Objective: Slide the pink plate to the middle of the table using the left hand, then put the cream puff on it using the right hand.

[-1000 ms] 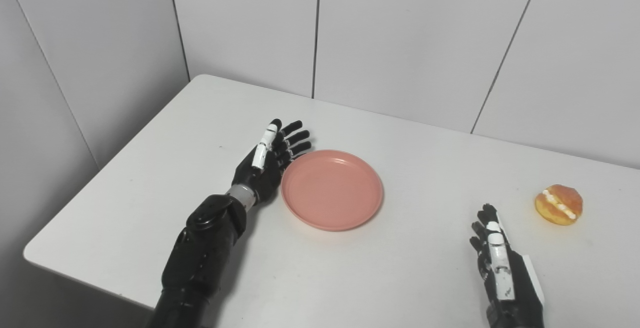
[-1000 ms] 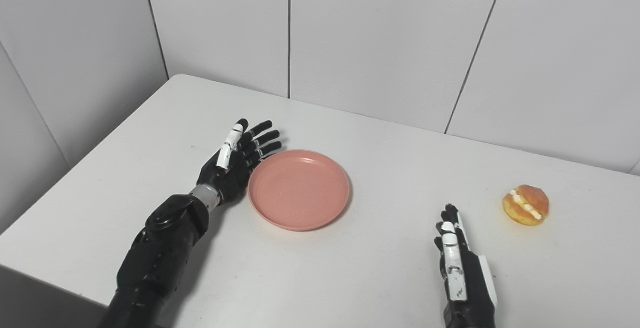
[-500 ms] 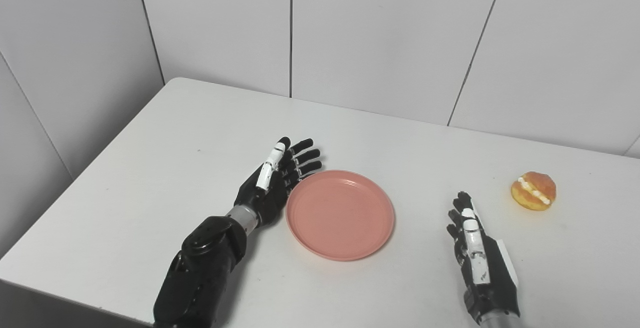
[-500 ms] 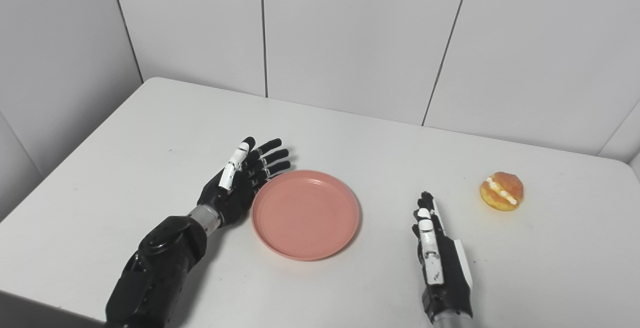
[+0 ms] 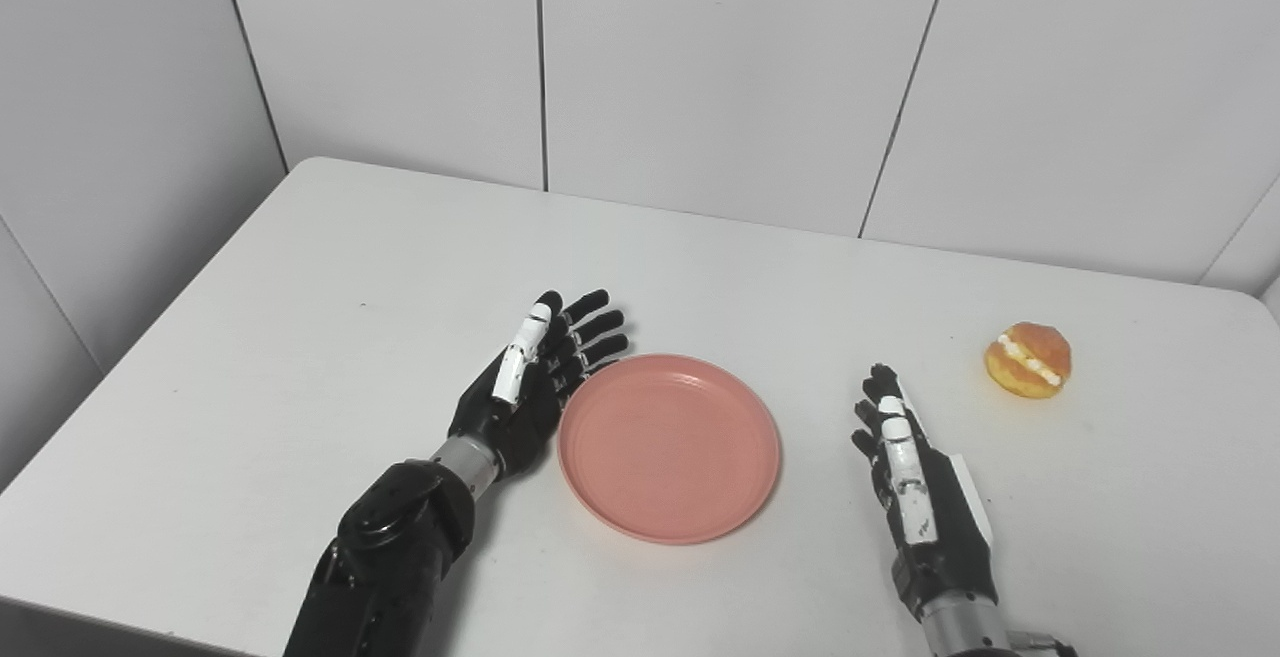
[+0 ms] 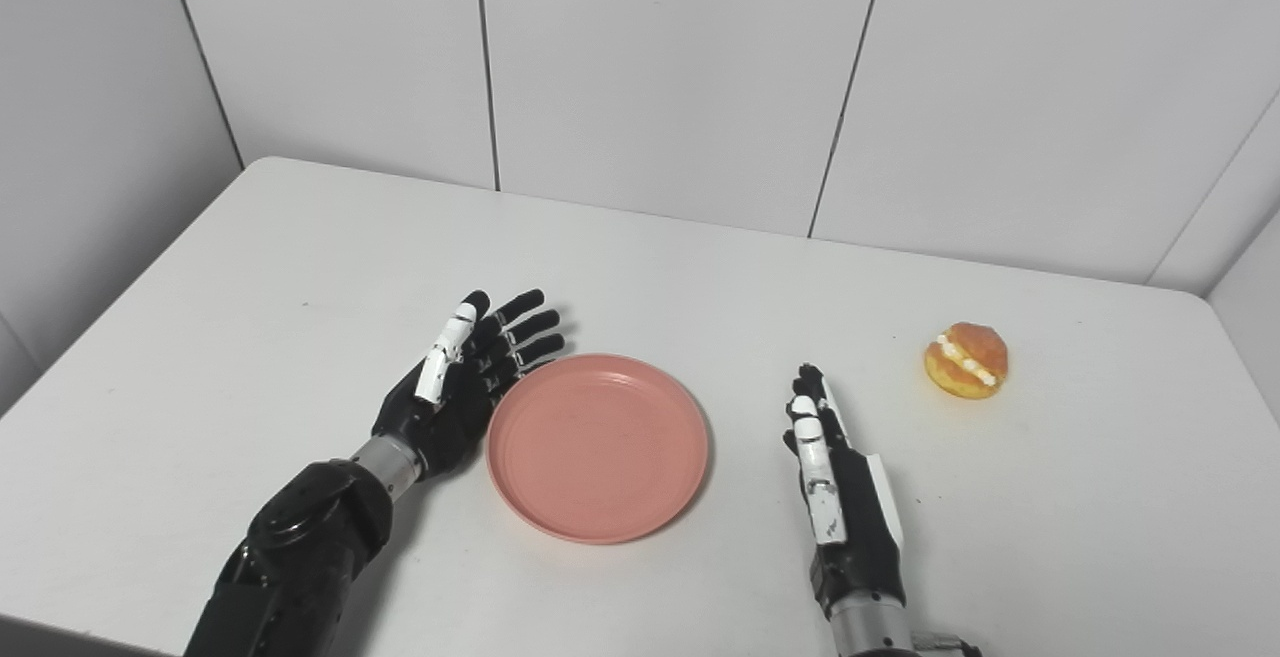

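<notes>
The left hand [image 5: 520, 392] stands on edge with fingers spread and holding nothing, its palm against the left rim of the round pink plastic plate [image 5: 669, 447] near the middle of the white table [image 5: 330, 277]. The right hand [image 5: 915, 482], likewise empty with fingers straight, rests just right of the plate. The golden cream puff with its white filling [image 5: 1028, 360] sits farther right (well apart from the plate), with only bare tabletop between it and the right hand.

White table [image 5: 300, 267] with rounded corners, set in a corner of pale panelled walls [image 5: 720, 67], dark seams
</notes>
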Tool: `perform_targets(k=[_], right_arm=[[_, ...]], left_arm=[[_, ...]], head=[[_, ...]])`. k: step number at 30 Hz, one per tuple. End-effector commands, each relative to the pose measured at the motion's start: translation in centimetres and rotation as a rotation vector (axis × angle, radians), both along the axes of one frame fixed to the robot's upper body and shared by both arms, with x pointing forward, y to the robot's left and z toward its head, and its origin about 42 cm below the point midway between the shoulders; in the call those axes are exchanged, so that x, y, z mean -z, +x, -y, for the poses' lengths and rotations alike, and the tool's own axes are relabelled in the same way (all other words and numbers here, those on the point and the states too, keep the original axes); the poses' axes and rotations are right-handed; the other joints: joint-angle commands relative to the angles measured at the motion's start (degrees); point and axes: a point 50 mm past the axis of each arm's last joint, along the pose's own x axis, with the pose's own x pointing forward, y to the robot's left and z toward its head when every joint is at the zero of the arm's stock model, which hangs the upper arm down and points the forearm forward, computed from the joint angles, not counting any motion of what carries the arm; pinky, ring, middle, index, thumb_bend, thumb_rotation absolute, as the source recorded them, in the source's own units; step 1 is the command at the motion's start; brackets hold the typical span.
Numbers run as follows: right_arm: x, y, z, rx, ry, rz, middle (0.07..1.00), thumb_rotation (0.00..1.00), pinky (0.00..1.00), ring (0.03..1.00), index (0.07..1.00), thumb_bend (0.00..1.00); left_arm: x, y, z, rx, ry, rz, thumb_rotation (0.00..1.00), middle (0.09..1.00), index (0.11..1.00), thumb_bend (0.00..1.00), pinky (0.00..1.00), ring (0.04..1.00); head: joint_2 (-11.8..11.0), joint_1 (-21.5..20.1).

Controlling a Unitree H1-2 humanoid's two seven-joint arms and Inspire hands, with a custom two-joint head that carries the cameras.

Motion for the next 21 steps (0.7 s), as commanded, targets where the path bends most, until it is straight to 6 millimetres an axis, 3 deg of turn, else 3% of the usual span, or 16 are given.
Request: perform_targets(k=[1,10,17,21], right_arm=[[-2.5,0.7,-0.5,0.014,0.001,0.111,0.946,1.0,0.93,0.933,0.945,0.39],[-5.3,1.8,0.3,0.021,-0.111,0.201,0.943,1.0,0.91,0.924,0.939,0.5],[-8.4,4.0,2.2,0.041,-0.221,0.337,0.906,0.94,0.85,0.883,0.906,0.51],[-9.7,4.6,3.0,0.062,-0.314,0.37,0.904,0.92,0.86,0.879,0.904,0.53]], left_arm=[[0.6,-0.4,0.1,-0.004,0.011,-0.031,1.0,0.899,0.877,0.42,0.89,0.899],[1.5,-0.8,-0.3,-0.008,0.013,-0.005,1.0,0.912,0.894,0.43,0.91,0.91],[1.7,-0.9,-0.1,-0.028,0.06,0.046,1.0,0.92,0.897,0.44,0.92,0.921],[1.5,-1.2,-0.2,-0.033,0.076,0.08,1.0,0.928,0.907,0.44,0.94,0.931]], head=[[0.07,-0.99],[-0.49,-5.05],[-1.6,-6.98],[-1.95,-8.33]])
